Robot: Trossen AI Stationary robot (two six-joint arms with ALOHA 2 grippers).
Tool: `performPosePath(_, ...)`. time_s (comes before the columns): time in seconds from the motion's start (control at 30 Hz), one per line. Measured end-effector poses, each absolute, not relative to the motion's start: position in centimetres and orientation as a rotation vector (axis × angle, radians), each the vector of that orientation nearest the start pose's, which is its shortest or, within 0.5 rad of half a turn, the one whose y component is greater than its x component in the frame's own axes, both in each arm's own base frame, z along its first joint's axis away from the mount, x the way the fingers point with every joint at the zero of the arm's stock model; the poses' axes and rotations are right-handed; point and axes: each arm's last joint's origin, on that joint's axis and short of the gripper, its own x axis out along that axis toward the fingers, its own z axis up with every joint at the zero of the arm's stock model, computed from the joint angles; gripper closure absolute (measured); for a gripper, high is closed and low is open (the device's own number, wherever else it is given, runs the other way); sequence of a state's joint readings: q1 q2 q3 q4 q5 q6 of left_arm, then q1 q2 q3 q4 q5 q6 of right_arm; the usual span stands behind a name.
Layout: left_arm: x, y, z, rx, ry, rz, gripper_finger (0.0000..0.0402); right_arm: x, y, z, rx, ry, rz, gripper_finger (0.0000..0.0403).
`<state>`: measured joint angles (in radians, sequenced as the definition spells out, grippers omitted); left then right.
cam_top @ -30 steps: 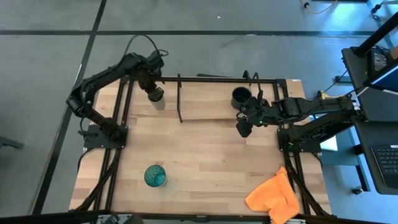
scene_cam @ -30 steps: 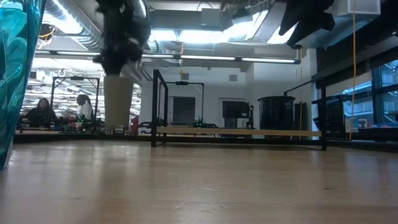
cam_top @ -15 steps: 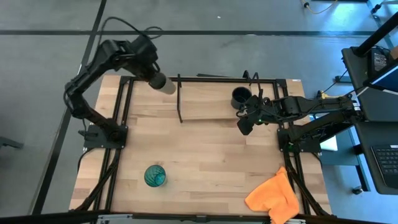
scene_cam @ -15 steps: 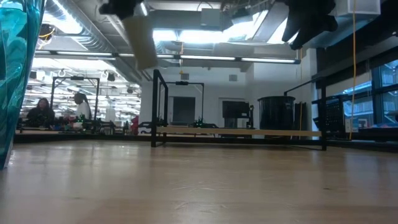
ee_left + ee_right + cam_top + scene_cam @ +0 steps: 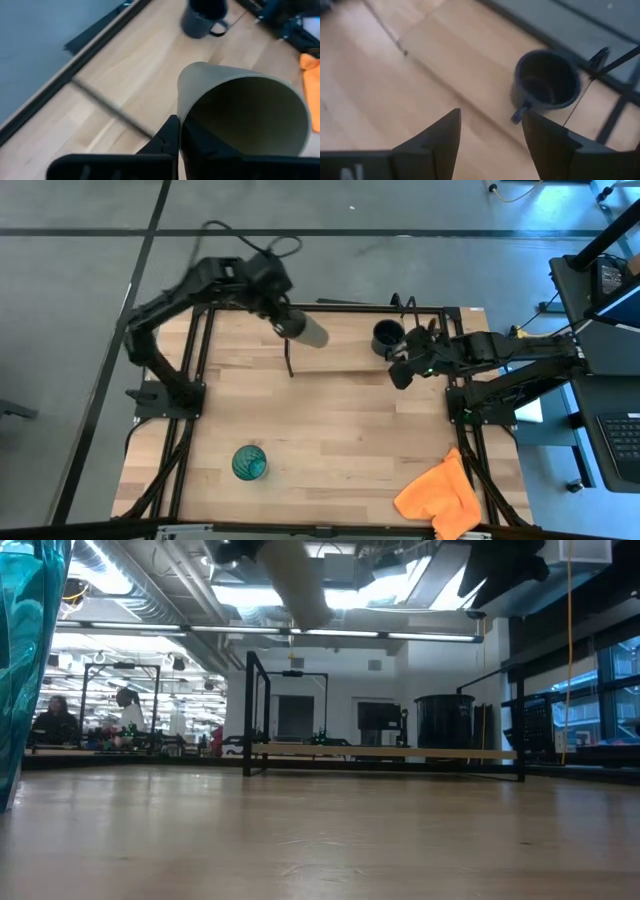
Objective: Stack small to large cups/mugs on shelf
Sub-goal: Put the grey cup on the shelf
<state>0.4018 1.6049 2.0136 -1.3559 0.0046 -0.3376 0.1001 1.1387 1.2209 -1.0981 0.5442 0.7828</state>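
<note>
High view: the left gripper is carrying the olive-tan cup tilted in the air above the left end of the shelf, its fingers clamped on the cup's rim, one inside and one outside the wall. The navy mug is standing upright on the shelf's right end, handle pointing toward the right gripper, which is hovering just beside it with its fingers spread and nothing between them. The teal tumbler is standing well apart on the tabletop, toward the front left. Judged from this arrangement, the step in hand is placing the olive-tan cup. To do it well, the cup should be righted before lowering, kept clear of the black upright rod, and set flat on the board, leaving room beside it.
</note>
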Motion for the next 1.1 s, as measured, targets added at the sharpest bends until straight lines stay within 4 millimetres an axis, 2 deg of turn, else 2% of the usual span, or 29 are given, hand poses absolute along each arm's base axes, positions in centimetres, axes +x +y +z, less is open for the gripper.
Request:
performPosePath(0.13,29.8,12.3,41.7,-0.5,0.913,0.503,0.0401,18.2,0.2,35.6,0.423,0.655,-0.775,0.02)
performPosePath(0.27,32.3,13.5,39.9,-0.495,0.948,0.471,0.0401,16.4,0.0,36.4,0.49,0.588,-0.804,0.0205)
performPosePath(0.5,35.9,16.2,41.1,-0.454,0.838,0.468,0.0401,14.1,-0.3,36.5,0.559,0.588,-0.872,0.0206)
performPosePath(0.57,36.6,17.1,40.4,-0.475,0.825,0.449,0.0401,13.8,-0.3,36.5,0.57,0.595,-0.886,0.0206)
performPosePath(0.67,36.5,18.4,38.9,-0.548,0.892,0.441,0.0402,13.7,-0.3,36.5,0.587,0.586,-0.895,0.0206)
performPosePath(0.77,36.6,19.5,37.7,-0.532,0.948,0.488,0.0402,13.8,-0.3,36.5,0.579,0.581,-0.905,0.0206)
performPosePath(1.1,37.4,21.0,34.9,-0.525,1.05,0.494,0.0401,14.5,-0.4,36.2,0.605,0.582,-0.935,0.0206)
